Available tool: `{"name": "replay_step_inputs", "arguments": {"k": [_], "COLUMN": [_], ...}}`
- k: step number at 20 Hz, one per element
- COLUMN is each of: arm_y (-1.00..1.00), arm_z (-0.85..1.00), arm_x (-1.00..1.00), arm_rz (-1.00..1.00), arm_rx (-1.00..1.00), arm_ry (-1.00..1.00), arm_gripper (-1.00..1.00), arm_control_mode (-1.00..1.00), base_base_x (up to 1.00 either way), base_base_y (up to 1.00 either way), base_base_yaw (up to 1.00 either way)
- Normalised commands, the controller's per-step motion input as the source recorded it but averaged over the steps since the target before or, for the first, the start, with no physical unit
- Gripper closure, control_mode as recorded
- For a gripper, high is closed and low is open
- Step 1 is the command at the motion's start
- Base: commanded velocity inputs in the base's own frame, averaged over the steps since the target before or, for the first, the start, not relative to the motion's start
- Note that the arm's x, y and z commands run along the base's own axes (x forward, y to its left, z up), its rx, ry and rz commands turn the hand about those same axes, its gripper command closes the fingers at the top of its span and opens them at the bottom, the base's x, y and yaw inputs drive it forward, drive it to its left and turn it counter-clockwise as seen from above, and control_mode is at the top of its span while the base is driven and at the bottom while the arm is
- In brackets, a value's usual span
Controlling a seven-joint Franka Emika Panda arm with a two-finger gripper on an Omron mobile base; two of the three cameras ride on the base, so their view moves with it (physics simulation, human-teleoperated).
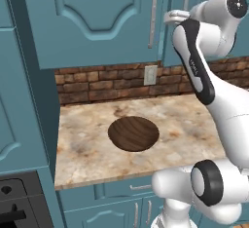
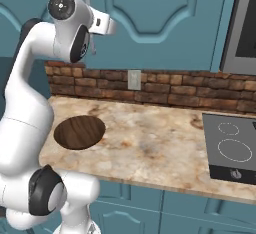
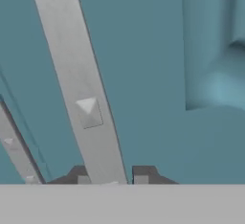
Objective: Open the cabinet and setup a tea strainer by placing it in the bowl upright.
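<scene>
Marble counter, brick backsplash with outlet, black cooktop.

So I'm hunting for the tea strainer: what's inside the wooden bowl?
The bowl on the counter shows only bare wood grain inside, no strainer. The cabinet doors are shut, so its contents are hidden; the gripper is closed on a door handle.

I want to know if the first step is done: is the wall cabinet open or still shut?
Still shut. Both doors of the cabinet lie flush, showing no interior. The gripper is closed on the right door's bar handle, which runs between its fingertips.
</scene>
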Motion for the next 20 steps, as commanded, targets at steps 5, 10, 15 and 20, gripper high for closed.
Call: {"name": "replay_step_inputs", "arguments": {"k": [5,10,15,20], "arm_y": [-0.62,-0.59,-0.49,-0.41], "arm_z": [0.00,0.01,0.00,-0.06], "arm_x": [-0.77,-0.96,-0.99,-1.00], "arm_rz": [0.05,0.06,0.02,0.01], "arm_rx": [0.03,0.02,0.01,0.00], "arm_ry": [0.13,0.13,0.17,0.02], "arm_gripper": [1.00,1.00,1.00,1.00], "arm_control_mode": [-1.00,-1.00,-1.00,-1.00], "base_base_x": [0.00,0.00,0.00,0.00], "base_base_y": [0.00,0.00,0.00,0.00], "base_base_yaw": [0.00,0.00,0.00,0.00]}}
